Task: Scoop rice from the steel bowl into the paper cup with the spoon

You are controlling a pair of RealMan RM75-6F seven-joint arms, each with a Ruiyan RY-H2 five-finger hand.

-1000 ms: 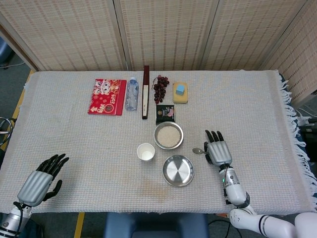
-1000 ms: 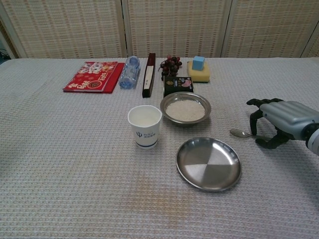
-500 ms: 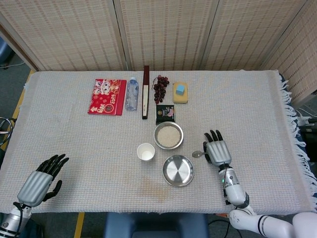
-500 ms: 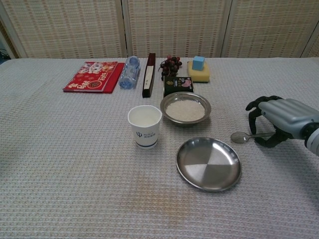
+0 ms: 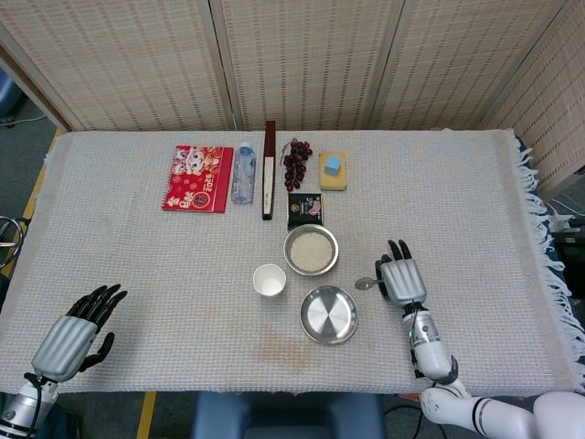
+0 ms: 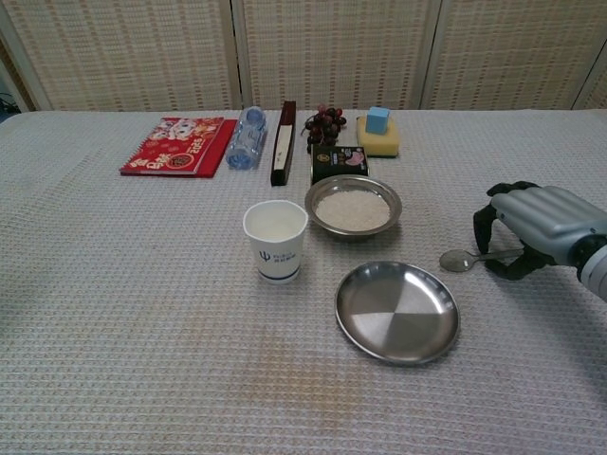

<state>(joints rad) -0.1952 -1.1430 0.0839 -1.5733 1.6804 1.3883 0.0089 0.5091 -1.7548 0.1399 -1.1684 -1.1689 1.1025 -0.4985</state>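
The steel bowl (image 5: 311, 250) (image 6: 353, 207) of white rice sits at mid-table, with the white paper cup (image 5: 270, 280) (image 6: 276, 240) upright just left and in front of it. To the bowl's right, my right hand (image 5: 402, 279) (image 6: 536, 227) has its fingers curled around the handle of the metal spoon (image 5: 366, 283) (image 6: 460, 261). The spoon's bowl points left toward the steel bowl, low over the cloth. My left hand (image 5: 78, 334) hovers at the near left table edge, fingers spread and holding nothing. It shows only in the head view.
An empty steel plate (image 5: 329, 315) (image 6: 396, 312) lies in front of the rice bowl. Along the back are a red booklet (image 6: 171, 144), a plastic bottle (image 6: 246, 136), a long dark box (image 6: 283, 141), grapes (image 6: 325, 123), a black packet (image 6: 340, 162) and a yellow sponge (image 6: 377, 136).
My right hand has closed its fingers more and shifted slightly, and the spoon has moved with it. The left hand has stayed put.
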